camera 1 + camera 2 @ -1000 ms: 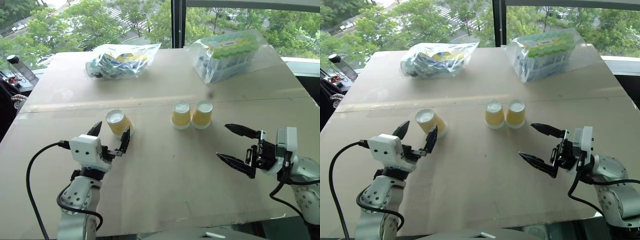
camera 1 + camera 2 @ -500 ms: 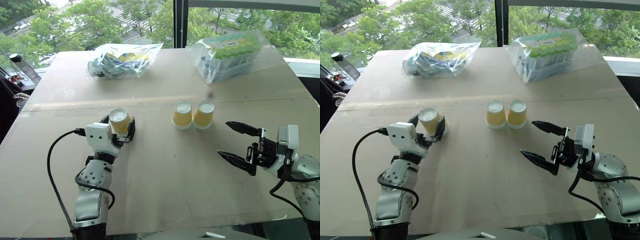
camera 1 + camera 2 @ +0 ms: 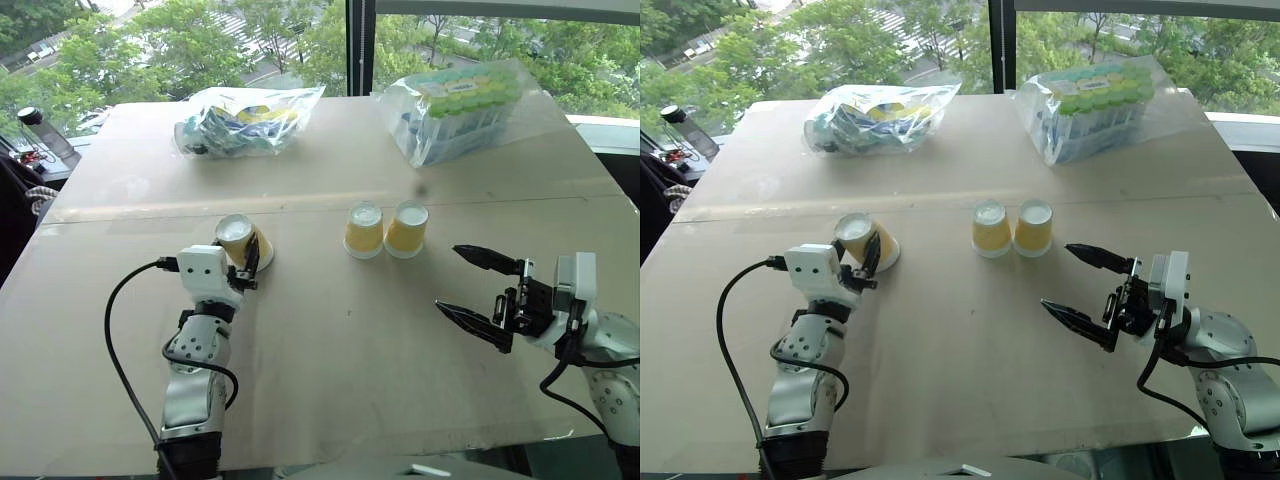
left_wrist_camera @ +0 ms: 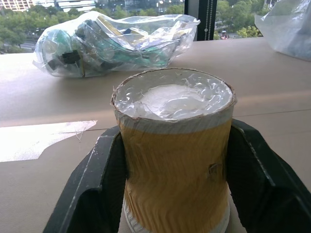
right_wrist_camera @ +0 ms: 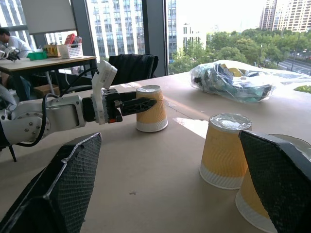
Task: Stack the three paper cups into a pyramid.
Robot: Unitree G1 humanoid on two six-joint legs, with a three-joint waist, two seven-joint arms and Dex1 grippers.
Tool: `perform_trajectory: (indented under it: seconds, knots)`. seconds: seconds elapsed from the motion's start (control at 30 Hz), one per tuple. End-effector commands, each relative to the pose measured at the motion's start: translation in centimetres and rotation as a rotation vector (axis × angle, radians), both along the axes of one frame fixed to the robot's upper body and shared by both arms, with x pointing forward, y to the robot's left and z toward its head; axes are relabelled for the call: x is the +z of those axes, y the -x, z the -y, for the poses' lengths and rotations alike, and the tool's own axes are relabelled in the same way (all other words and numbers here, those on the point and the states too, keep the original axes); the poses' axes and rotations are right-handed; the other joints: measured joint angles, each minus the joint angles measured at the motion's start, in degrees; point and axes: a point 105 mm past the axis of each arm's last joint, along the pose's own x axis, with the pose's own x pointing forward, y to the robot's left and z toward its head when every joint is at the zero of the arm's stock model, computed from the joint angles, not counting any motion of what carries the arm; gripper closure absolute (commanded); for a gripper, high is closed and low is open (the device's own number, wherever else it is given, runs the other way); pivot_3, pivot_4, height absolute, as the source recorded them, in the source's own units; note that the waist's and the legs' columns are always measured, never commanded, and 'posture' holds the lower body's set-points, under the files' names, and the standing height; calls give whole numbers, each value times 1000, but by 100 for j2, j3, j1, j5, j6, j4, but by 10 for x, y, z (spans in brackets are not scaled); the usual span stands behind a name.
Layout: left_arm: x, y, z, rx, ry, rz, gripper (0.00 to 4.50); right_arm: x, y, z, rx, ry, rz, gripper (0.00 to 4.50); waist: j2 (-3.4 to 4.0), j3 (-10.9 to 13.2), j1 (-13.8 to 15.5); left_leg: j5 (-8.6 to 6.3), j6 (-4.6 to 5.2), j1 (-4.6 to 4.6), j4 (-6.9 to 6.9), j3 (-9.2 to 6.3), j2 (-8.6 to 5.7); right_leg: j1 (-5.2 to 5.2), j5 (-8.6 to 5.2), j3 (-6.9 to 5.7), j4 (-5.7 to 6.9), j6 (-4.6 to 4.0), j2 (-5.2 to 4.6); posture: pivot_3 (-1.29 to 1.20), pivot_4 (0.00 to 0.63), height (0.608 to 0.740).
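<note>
Three yellow paper cups stand upside down on the tan table point(image 3: 330, 360). Two of them point(image 3: 364, 230) point(image 3: 406, 228) touch side by side at the middle. The third cup point(image 3: 238, 238) is to their left, with my left gripper point(image 3: 241, 252) shut on its sides. In the left wrist view both black fingers point(image 4: 97, 194) press against this cup point(image 4: 175, 160), whose rim rests on the table. My right gripper point(image 3: 468, 282) hovers open near the right front, a little short of the pair of cups point(image 5: 223, 150), with nothing between its fingers.
Two clear bags of packaged goods point(image 3: 245, 120) point(image 3: 460, 105) lie at the back of the table. A bottle point(image 3: 38, 135) stands off the far left edge. Bare tabletop lies between the left cup and the pair.
My left gripper moved forward around the left cup and shut on it. The right gripper stayed where it was, open.
</note>
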Motion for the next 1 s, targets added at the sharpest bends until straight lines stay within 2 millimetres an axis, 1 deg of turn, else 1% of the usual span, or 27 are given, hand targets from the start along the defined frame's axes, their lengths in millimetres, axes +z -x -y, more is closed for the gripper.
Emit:
perform_trajectory:
  seconds: [0.03, 0.1, 0.17, 0.23, 0.27, 0.3, 0.37, 0.4, 0.43, 0.47, 0.5, 0.53, 0.57, 0.63, 0.67, 0.83, 0.9, 1.0]
  knots:
    - [8, 0, -11, 24, -29, 36, 2332, 10, 2, 1, -5, 15, 60, 0, 0, 0, -6, 0, 0, 0, 0, 0, 0, 0, 0, 0, 1, 0, 0, 0, 150, 740]
    - [19, -3, -7, -23, -39, 70, 2332, 13, 1, 3, -17, 9, 64, 0, -1, 0, -4, 0, 0, 0, 0, 0, 0, 0, 0, 0, 1, 0, 0, 0, 150, 740]
    - [39, -10, 1, -114, -39, 116, 2332, 15, 0, 7, -42, 6, 69, 0, -2, 1, 5, 0, 0, 0, 0, -2, 0, 0, 0, 0, 1, 0, 0, 0, 150, 740]
    - [51, -13, 4, -162, -48, 144, 2332, 16, 0, 10, -54, 4, 71, 0, -6, 1, 18, 0, 0, -6, 6, -11, 0, -3, 0, -1, 2, 0, -1, 0, 150, 740]
    - [72, -21, 16, -276, -44, 172, 2332, 20, -1, 15, -87, -11, 74, 0, -6, 1, 15, 0, 0, -5, 7, -12, 0, -3, 0, -2, 2, -1, -2, 0, 150, 740]
    - [87, -25, 24, -362, -41, 189, 2332, 22, -1, 20, -111, -21, 75, 0, -9, 3, 25, 0, 0, -4, 7, -8, -1, -3, 0, -3, 2, 0, -2, 0, 150, 740]
    - [121, -36, 54, -613, -61, 194, 2332, 26, -1, 35, -195, -36, 82, 0, -17, 7, 46, 0, 0, -15, 15, -22, -1, -6, 1, -8, 6, -1, -2, 0, 150, 740]
    - [129, -38, 62, -678, -75, 186, 2332, 26, 0, 40, -219, -36, 83, 0, -19, 6, 60, 0, 0, -19, 20, -29, -2, -6, 1, -17, 5, -1, -3, 0, 150, 740]
    - [135, -40, 70, -743, -91, 181, 2332, 26, 1, 44, -245, -35, 85, 0, -15, 0, 12, 0, 0, -21, 23, -30, -4, -6, 2, -19, 2, -2, -5, 0, 150, 740]
    - [138, -41, 78, -799, -111, 171, 2332, 25, 2, 47, -268, -31, 86, 0, -4, -6, -14, 0, 0, -18, 21, -21, -5, -4, 2, -20, -1, -2, -4, 0, 150, 740]
    - [144, -41, 92, -887, -132, 167, 2332, 24, 4, 51, -293, -22, 87, 0, -2, -8, -34, 0, 0, -13, 19, -7, -8, -1, 1, -16, 1, -1, -9, 0, 150, 740]
    - [148, -41, 101, -950, -148, 164, 2332, 24, 6, 54, -309, -15, 87, 0, -4, -6, -44, 0, 1, -11, 16, 0, -9, -2, 1, -17, -1, -1, -10, 0, 150, 740]
    - [150, -42, 106, -986, -158, 161, 2332, 23, 7, 55, -318, -11, 87, 0, -4, -6, -67, 0, 1, -13, 15, -2, -8, -5, 1, -21, -1, -1, -9, 0, 150, 740]
    - [159, -44, 124, -1102, -133, 150, 2332, 25, 12, 57, -340, -10, 86, 0, -9, -2, -145, 0, 1, -13, 12, -1, -8, -9, 1, -19, 2, -1, -9, 0, 150, 740]
    - [159, -44, 134, -1159, -141, 136, 2332, 26, 14, 58, -350, -16, 86, 0, -11, -1, -168, 1, 0, -14, 10, -8, -6, -11, 1, -25, 2, -1, -7, 0, 150, 740]
    - [147, -45, 158, -1314, -207, 82, 2332, 25, 22, 57, -384, -26, 82, 0, -8, -3, -204, 1, 0, -11, 10, -3, -5, -12, 2, -12, 9, -1, -5, 0, 150, 740]
    - [142, -49, 164, -1318, -255, 68, 2332, 25, 24, 55, -389, -31, 82, 0, -8, -3, -208, 1, 0, -11, 11, -4, -5, -12, 2, -15, 8, -1, -4, 0, 150, 740]
    - [138, -50, 168, -1345, -277, 50, 2332, 26, 24, 54, -399, -41, 89, 0, -10, -1, -203, 1, 0, -12, 15, -3, -6, -12, 3, -12, 8, 2, -4, 0, 150, 740]
